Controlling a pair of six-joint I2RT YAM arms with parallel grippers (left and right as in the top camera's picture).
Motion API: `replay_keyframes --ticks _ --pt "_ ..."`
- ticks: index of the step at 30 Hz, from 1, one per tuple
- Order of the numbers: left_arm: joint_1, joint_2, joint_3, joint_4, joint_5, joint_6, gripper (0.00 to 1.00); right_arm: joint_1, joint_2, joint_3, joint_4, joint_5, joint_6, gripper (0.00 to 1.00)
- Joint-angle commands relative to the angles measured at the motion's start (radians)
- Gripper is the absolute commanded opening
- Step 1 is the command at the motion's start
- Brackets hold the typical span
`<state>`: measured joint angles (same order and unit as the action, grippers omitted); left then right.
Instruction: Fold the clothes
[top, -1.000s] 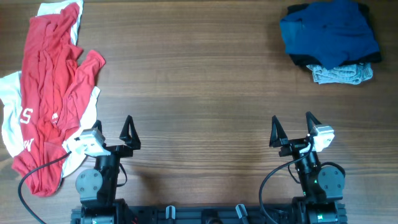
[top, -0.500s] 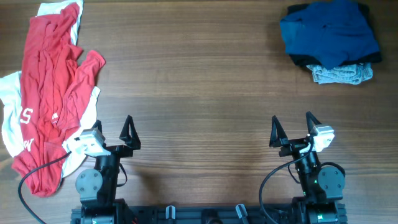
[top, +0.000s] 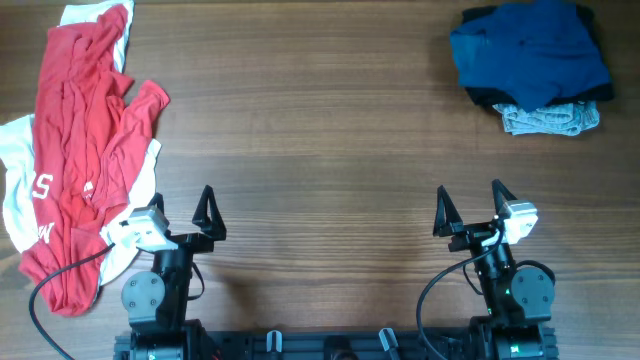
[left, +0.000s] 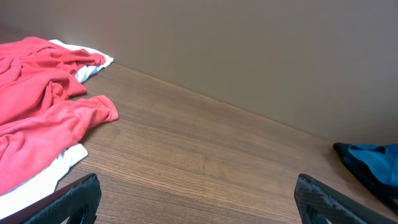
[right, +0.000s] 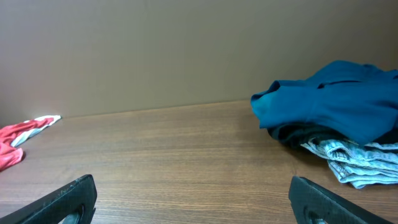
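A crumpled red T-shirt (top: 85, 140) with white lettering lies at the table's left on a white shirt (top: 15, 185); both show in the left wrist view (left: 37, 124), the white one (left: 59, 163) under it. A dark blue garment (top: 530, 50) on a grey piece (top: 550, 120) sits at the far right, also in the right wrist view (right: 336, 99). My left gripper (top: 180, 212) is open and empty at the front left, beside the red shirt's lower edge. My right gripper (top: 470, 208) is open and empty at the front right.
The wooden table (top: 330, 150) runs between the two piles. A brown wall (left: 249, 50) stands behind its far edge. The arm bases and a black cable (top: 50, 280) sit at the front edge.
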<state>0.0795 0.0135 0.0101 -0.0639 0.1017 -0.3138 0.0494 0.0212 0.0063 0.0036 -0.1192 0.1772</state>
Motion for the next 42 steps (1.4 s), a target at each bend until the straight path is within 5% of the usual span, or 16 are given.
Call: replay_keyframes --ticks 1,11,16,21,26,34,37,42 --pt "-0.006 -0.007 -0.004 -0.005 -0.006 -0.009 1.00 -0.003 -0.003 -0.001 0.004 -0.001 -0.014 1.00" --pt "-0.006 -0.007 0.012 0.058 0.022 -0.001 1.00 -0.003 -0.002 0.021 0.039 -0.055 -0.017 1.00" --pt "-0.005 0.039 0.126 -0.060 0.043 0.069 1.00 -0.003 0.068 0.121 0.038 -0.059 -0.018 1.00" --pt "-0.005 0.226 0.328 -0.156 0.040 0.098 1.00 -0.003 0.285 0.303 0.030 -0.092 -0.018 1.00" --pt "-0.005 0.568 0.662 -0.376 0.047 0.098 1.00 -0.003 0.684 0.630 -0.071 -0.234 -0.017 1.00" --pt "-0.005 1.045 1.150 -0.800 0.066 0.105 1.00 -0.003 1.209 1.177 -0.534 -0.303 -0.021 1.00" --pt "-0.005 1.149 1.187 -0.772 0.065 0.105 1.00 -0.003 1.371 1.321 -0.666 -0.344 -0.021 1.00" --pt "-0.005 1.239 1.187 -0.712 0.065 0.097 1.00 -0.003 1.475 1.335 -0.563 -0.454 0.051 1.00"
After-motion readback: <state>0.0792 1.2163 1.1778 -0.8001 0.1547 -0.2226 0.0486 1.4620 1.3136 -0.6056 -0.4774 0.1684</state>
